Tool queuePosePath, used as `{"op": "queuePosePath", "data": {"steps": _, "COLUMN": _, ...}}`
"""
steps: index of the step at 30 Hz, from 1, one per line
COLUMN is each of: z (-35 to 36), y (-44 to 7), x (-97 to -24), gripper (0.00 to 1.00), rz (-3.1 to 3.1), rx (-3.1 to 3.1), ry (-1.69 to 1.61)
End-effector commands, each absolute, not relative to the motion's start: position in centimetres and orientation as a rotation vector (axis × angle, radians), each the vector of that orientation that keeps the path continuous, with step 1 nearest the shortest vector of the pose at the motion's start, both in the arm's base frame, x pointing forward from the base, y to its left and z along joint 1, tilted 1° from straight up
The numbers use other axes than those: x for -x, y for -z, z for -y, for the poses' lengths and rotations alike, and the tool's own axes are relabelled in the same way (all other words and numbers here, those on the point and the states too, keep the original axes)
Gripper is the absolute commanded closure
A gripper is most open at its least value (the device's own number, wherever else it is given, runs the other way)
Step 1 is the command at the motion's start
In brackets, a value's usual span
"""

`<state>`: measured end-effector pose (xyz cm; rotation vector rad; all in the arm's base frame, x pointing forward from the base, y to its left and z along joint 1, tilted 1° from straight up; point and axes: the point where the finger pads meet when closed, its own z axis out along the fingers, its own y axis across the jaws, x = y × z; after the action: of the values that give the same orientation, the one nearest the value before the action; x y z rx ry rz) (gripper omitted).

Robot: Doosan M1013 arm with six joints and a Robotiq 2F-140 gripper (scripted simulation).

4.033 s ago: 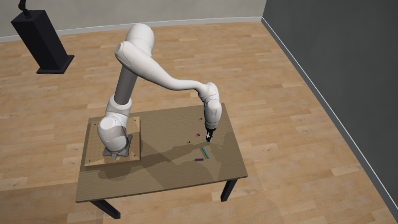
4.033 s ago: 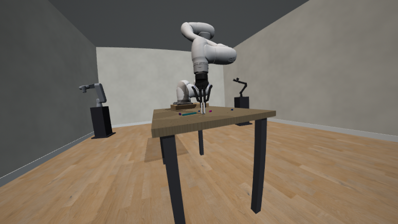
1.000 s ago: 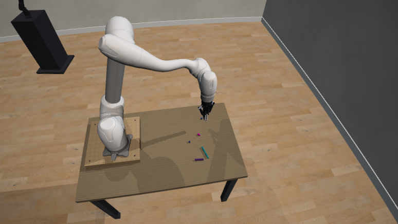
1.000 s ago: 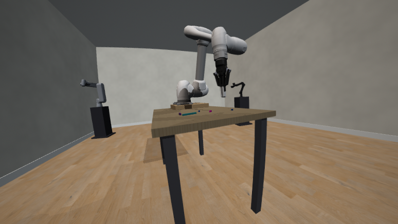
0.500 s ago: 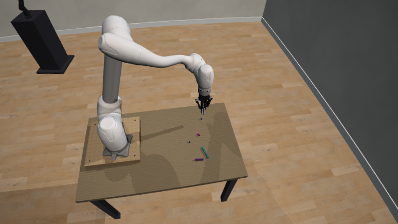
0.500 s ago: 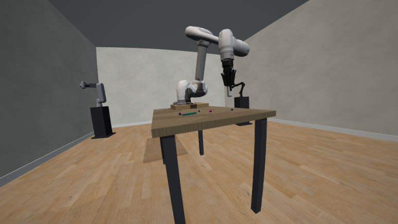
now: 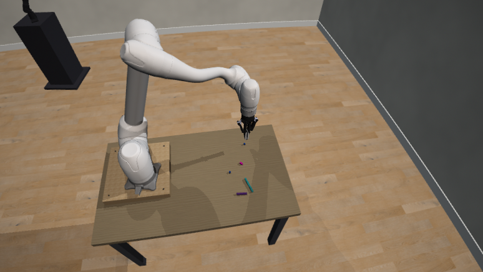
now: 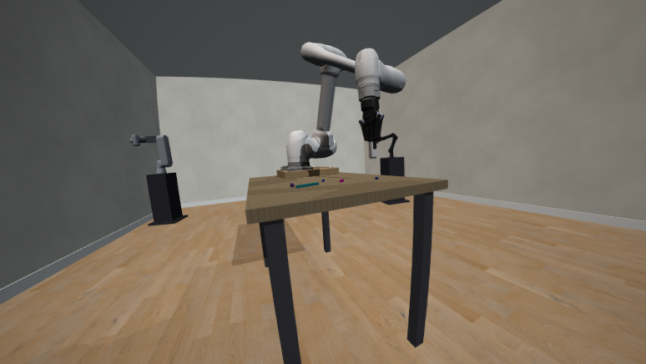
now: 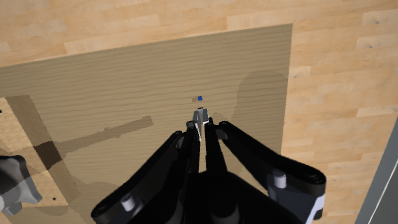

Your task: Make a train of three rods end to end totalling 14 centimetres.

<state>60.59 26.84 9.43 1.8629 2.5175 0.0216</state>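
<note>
My gripper hangs above the far right part of the table and is shut on a grey rod, which stands upright between the fingertips; the rod also shows in the exterior view. A blue rod lies on the table just below and in front of the gripper, and it shows in the wrist view. Nearer the front lie a magenta rod, a second blue rod, a turquoise rod and a purple rod. The purple rod lies close to the turquoise rod's near end, at an angle to it.
The arm's base stands on a wooden plate at the table's left. The table's far edge and right edge are close to the gripper. Black pedestals stand on the floor away from the table.
</note>
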Motion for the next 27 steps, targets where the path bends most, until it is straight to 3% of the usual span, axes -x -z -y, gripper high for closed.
{"op": "queuePosePath", "data": {"steps": 1, "z": -26.8, "y": -8.2, "x": -60.6, "gripper": 0.97, "rz": -2.518, "rx": -1.858, "ry": -0.014}}
{"op": "queuePosePath", "data": {"steps": 13, "z": -26.8, "y": -3.1, "x": -60.7, "gripper": 0.97, "rz": -2.518, "rx": -1.858, "ry": -0.014}}
{"op": "queuePosePath", "data": {"steps": 27, "z": -26.8, "y": -1.1, "x": -60.7, "gripper": 0.97, "rz": -2.518, "rx": -1.858, "ry": -0.014}}
